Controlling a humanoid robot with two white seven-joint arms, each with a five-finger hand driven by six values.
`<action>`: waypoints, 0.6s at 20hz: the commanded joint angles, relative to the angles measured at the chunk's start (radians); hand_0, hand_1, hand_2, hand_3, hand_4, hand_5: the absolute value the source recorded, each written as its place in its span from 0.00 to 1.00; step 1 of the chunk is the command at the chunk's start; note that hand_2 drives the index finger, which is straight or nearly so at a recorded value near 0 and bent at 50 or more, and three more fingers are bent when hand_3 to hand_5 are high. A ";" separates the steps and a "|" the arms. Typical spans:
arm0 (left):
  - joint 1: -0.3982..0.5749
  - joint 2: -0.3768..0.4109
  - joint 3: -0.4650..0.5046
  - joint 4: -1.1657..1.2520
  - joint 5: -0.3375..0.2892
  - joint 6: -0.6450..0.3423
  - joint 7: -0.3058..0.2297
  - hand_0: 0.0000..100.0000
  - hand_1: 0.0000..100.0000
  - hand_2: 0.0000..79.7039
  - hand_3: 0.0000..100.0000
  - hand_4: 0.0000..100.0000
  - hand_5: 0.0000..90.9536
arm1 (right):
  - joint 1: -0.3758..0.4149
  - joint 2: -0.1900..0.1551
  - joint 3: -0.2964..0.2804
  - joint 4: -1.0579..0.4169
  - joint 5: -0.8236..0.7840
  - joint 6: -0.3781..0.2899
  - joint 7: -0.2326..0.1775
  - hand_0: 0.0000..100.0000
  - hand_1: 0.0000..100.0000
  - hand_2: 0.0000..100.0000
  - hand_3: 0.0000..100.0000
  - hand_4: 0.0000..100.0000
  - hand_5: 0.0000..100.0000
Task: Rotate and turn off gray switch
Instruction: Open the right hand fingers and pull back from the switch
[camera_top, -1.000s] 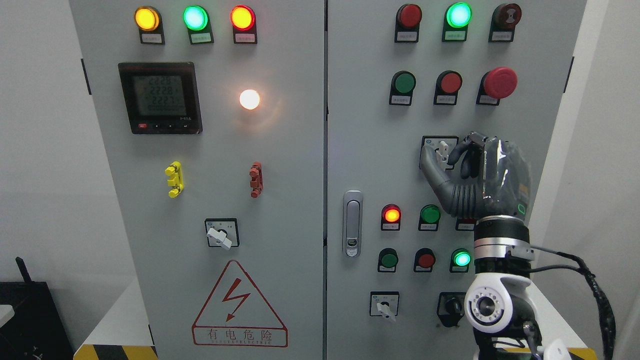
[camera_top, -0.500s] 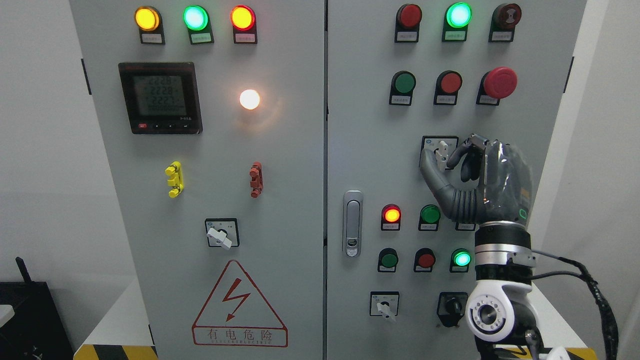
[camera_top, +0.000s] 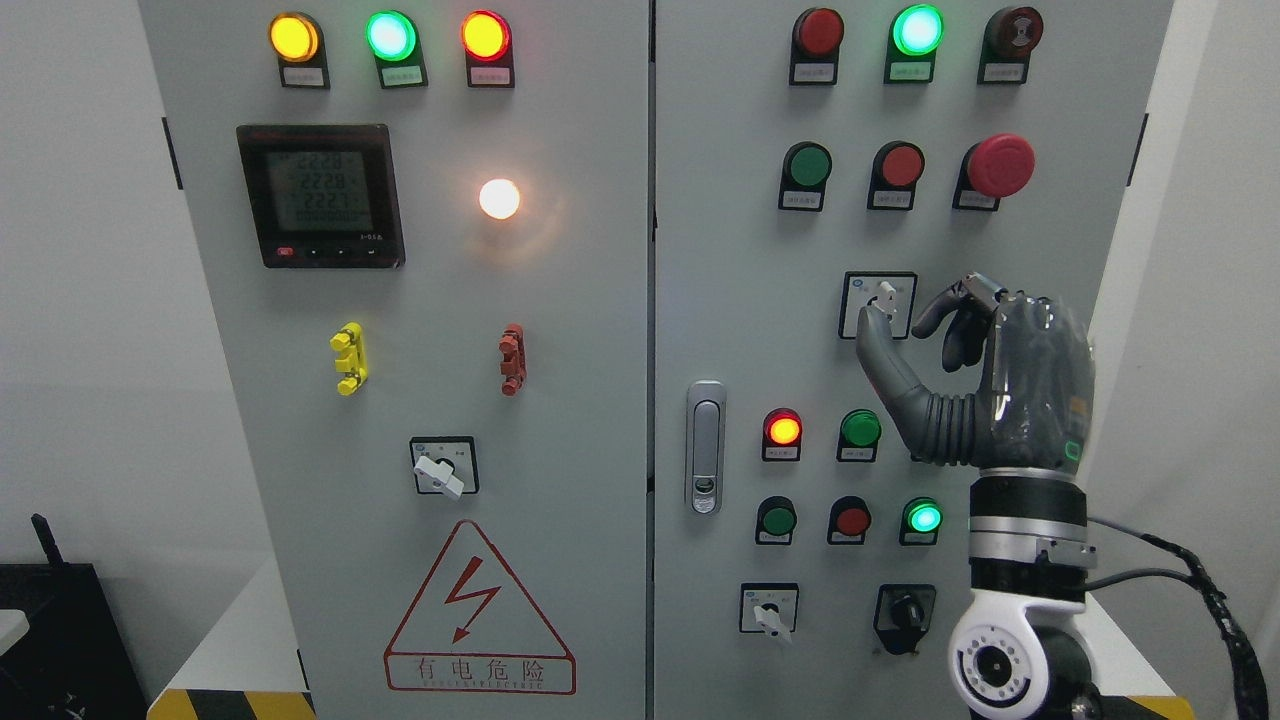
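Lighting: bright, even, diffuse; shadows faint. Pale grey metal cabinet doors (camera_top: 560, 400) evenly lit and sharp across the frame. Round white indicator lamp (camera_top: 499, 198) overexposed, casting a warm halo on the surrounding panel. Lit yellow, green and red pilot lamps (camera_top: 390, 36) bloom slightly at their centres. Glossy dark-grey robot hand (camera_top: 1010, 385) carries streaked white highlights. Black-framed digital meter (camera_top: 320, 195) display legible, low contrast. No motion blur; edge distortion slight.

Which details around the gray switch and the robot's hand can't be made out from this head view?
- Gray switch: whether the thumb of the right hand touches its lever; they overlap, contact unclear.
- Small indicator right of the green button: covered by the hand.
- Button labels: print too small.
- Left hand: outside the frame.
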 joint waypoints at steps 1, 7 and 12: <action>-0.009 -0.001 0.008 -0.025 0.020 0.000 -0.001 0.12 0.39 0.00 0.00 0.00 0.00 | 0.064 -0.053 -0.010 -0.064 0.000 -0.111 -0.015 0.26 0.38 0.57 0.87 0.78 0.79; -0.009 -0.001 0.008 -0.025 0.020 0.000 -0.001 0.12 0.39 0.00 0.00 0.00 0.00 | 0.095 -0.063 -0.045 -0.087 -0.006 -0.233 0.000 0.32 0.16 0.29 0.27 0.18 0.17; -0.009 -0.001 0.008 -0.025 0.020 0.000 -0.001 0.12 0.39 0.00 0.00 0.00 0.00 | 0.129 -0.109 -0.048 -0.109 -0.006 -0.242 0.026 0.30 0.16 0.23 0.22 0.14 0.12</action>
